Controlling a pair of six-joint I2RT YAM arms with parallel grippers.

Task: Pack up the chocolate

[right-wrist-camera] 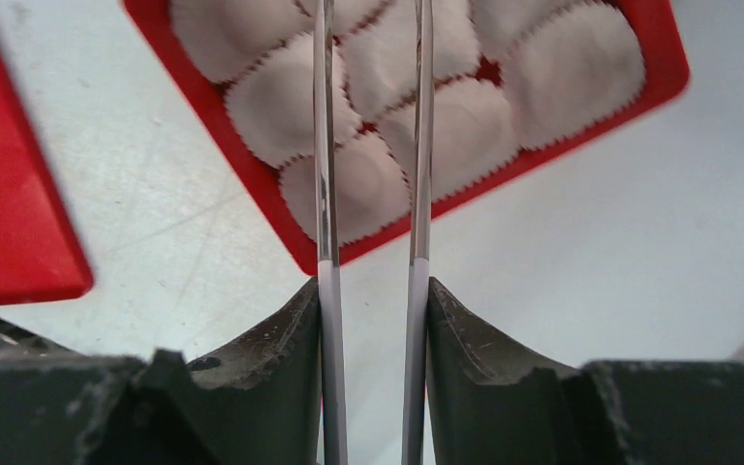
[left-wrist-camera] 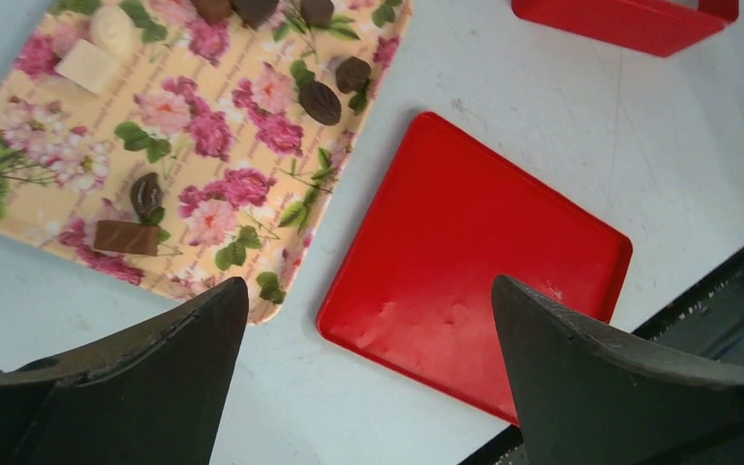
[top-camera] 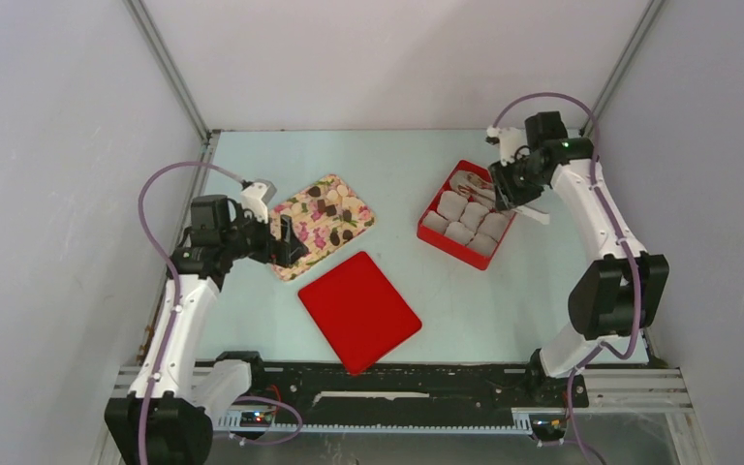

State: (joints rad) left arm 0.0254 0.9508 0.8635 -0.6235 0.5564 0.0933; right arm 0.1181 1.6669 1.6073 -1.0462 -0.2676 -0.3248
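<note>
Left fingers (left-wrist-camera: pixel 136 387) spread wide; right fingers (right-wrist-camera: pixel 271 387) clamped on tweezers (right-wrist-camera: pixel 325 145)

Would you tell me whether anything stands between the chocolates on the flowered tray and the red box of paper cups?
Nothing visible does: bare table separates the flowered tray of chocolates from the open red box; the flat red lid lies clear of that path.

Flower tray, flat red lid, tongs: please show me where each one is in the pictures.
flower tray (left-wrist-camera: pixel 58 165): left wrist view, on its bare printed surface near the left edge.
flat red lid (left-wrist-camera: pixel 475 262): left wrist view, on the middle of its face.
tongs (right-wrist-camera: pixel 417 194): right wrist view, on the right blade.
</note>
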